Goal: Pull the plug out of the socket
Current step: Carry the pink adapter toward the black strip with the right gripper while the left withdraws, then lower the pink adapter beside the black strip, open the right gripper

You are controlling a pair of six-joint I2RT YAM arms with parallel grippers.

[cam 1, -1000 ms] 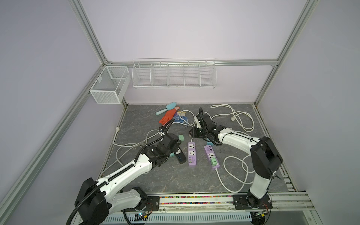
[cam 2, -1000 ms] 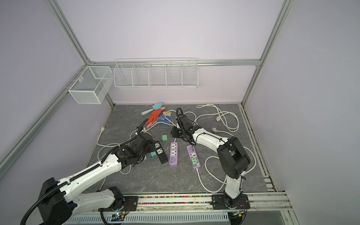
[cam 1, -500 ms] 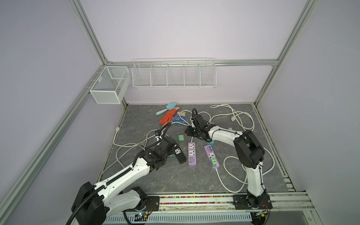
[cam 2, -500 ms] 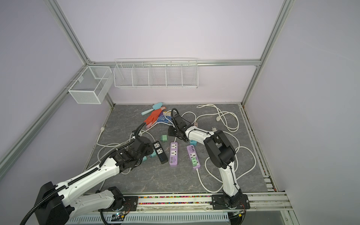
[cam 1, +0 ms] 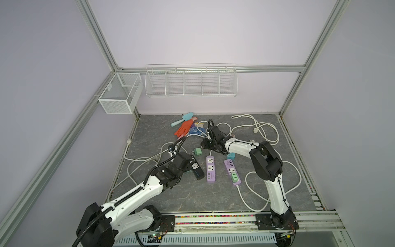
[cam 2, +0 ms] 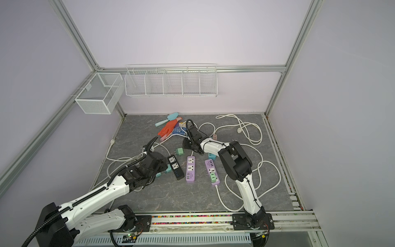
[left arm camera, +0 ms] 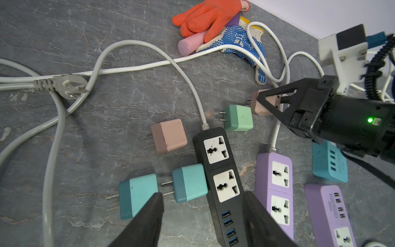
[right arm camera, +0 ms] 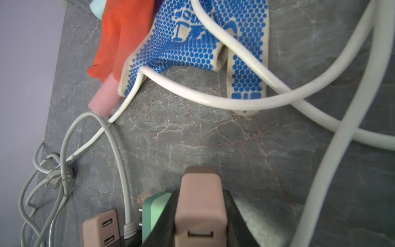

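Clearly, the right gripper [left arm camera: 259, 101] is pressed together on a dusty pink, cube-shaped plastic plug [right arm camera: 201, 213]. Its two black fingers [right arm camera: 165, 222] pinch the plug from both sides. This plug sits in no socket. It is held just beside a mint green plastic plug [left arm camera: 238, 117], which lies on the grey stone-patterned table top [left arm camera: 128, 107]. Whether the pink plug touches the table, I cannot tell.

The left gripper [left arm camera: 202, 194] is spread and it grips nothing. Its fingers [left arm camera: 147, 220] stand on either side of a long black plastic power strip [left arm camera: 220, 171], near the end that has the blue USB ports. Both white sockets of this strip are empty. A teal plastic plug [left arm camera: 189, 185] lies against the side of the strip, and a second teal plug [left arm camera: 136, 194] lies just beside the first one. A pink and brown plug [left arm camera: 168, 135] lies near the cable end of the strip.

In both top views a lilac plastic power strip [cam 1: 210, 169] lies beside the black one with empty sockets. A second lilac strip [cam 2: 212, 172] lies further to the right, and a small green plug [cam 2: 213, 176] is inserted in it.

Near the back wall an orange rubber glove [left arm camera: 209, 17] lies partly over a white knitted glove with blue dots [left arm camera: 237, 40], and white cables [left arm camera: 139, 68] cross the table.
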